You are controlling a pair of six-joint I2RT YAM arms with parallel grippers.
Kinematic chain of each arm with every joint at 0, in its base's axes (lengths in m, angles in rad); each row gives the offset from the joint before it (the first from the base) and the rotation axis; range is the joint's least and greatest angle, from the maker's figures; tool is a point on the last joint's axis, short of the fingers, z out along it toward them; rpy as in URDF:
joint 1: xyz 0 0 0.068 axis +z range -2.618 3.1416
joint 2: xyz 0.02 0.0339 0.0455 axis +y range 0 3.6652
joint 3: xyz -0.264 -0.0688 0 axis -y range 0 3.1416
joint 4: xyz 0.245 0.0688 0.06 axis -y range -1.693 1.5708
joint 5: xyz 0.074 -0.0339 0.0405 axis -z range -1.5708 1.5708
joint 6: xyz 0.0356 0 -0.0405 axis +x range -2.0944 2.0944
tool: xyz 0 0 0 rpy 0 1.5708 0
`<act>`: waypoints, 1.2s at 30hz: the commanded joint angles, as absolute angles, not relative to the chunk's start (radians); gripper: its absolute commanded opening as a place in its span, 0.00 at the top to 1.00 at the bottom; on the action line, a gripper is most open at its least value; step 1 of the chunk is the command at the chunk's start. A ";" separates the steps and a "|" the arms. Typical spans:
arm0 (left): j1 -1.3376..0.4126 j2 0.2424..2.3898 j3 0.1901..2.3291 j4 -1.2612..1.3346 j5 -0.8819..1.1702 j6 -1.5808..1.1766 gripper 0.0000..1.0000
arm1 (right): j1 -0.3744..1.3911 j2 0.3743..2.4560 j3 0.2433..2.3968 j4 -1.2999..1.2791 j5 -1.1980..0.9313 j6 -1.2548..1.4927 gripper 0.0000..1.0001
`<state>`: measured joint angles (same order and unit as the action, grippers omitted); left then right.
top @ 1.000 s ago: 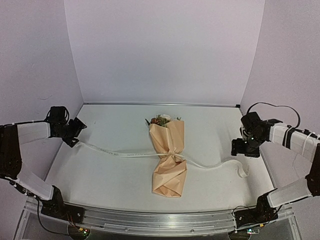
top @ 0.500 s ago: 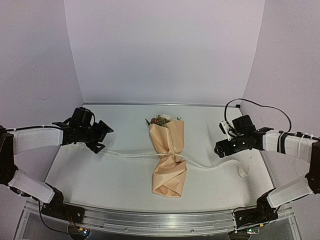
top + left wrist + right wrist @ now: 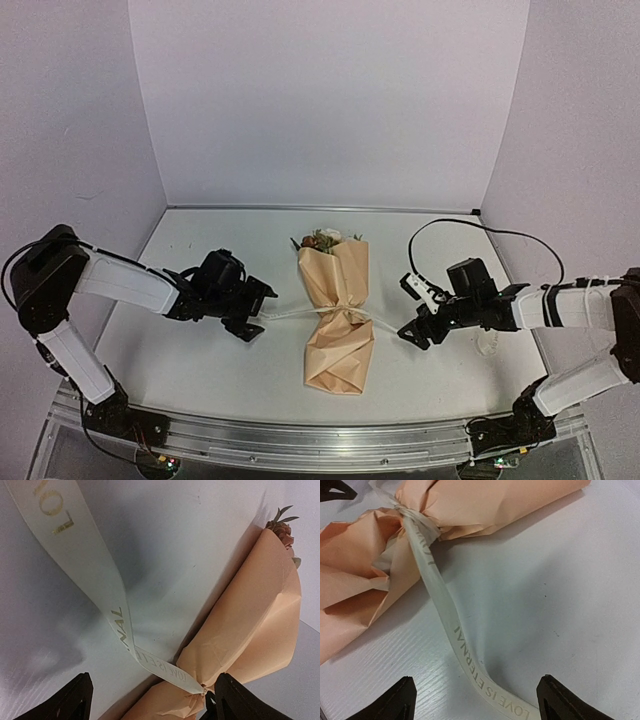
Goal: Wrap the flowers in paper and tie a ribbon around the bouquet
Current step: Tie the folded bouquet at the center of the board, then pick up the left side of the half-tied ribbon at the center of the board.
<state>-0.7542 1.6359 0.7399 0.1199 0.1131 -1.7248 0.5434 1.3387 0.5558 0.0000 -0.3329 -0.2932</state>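
We log the peach-paper rose bouquet centred on the white surface, with the cream fabric ribbon knotted round its waist. Left pincer and right pincer flank it, both agape. Only the wrist views resolve the ribbon's gold lettering.

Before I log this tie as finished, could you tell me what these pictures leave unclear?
Stems: every view, wrapped inside the paper.
Knot: too small in the top view; each wrist view shows one side only, so how it is tied is unclear.
Ribbon, left end: top view, under the left gripper; left wrist view, runs off the top edge.
Flowers: left wrist view, mostly behind the paper's rim.
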 commanded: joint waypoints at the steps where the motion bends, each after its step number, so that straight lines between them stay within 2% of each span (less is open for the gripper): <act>1: -0.784 1.699 0.840 0.227 0.113 -1.793 0.13 | 0.576 1.309 0.531 0.047 -0.349 -0.373 0.15; 8: -0.819 1.773 0.888 0.229 0.097 -1.829 0.16 | 0.613 1.343 0.526 0.045 -0.327 -0.419 0.16; 13: -0.827 1.815 0.911 0.223 0.101 -1.839 0.27 | 0.646 1.409 0.556 0.053 -0.295 -0.461 0.20; 22: -0.823 1.895 0.909 0.263 0.091 -1.851 0.42 | 0.690 1.581 0.639 0.190 -0.186 -0.517 0.34; 25: -0.806 1.899 0.902 0.268 0.085 -1.830 0.59 | 0.702 1.614 0.661 0.196 -0.164 -0.517 0.44; 26: -0.799 1.895 0.897 0.265 0.078 -1.817 0.66 | 0.703 1.621 0.665 0.196 -0.159 -0.508 0.50; 28: -0.781 1.889 0.883 0.272 0.067 -1.790 0.80 | 0.704 1.632 0.671 0.195 -0.152 -0.487 0.67; 30: -0.760 1.885 0.868 0.300 0.068 -1.739 0.91 | 0.706 1.639 0.678 0.195 -0.136 -0.450 0.91; 31: -0.747 1.884 0.863 0.320 0.074 -1.708 0.96 | 0.708 1.641 0.684 0.195 -0.110 -0.426 0.96; 32: -0.735 1.881 0.861 0.333 0.076 -1.671 1.00 | 0.709 1.643 0.689 0.194 -0.088 -0.403 1.00; 36: -0.693 1.858 0.864 0.283 0.069 -1.522 1.00 | 0.709 1.617 0.712 0.110 -0.019 -0.283 1.00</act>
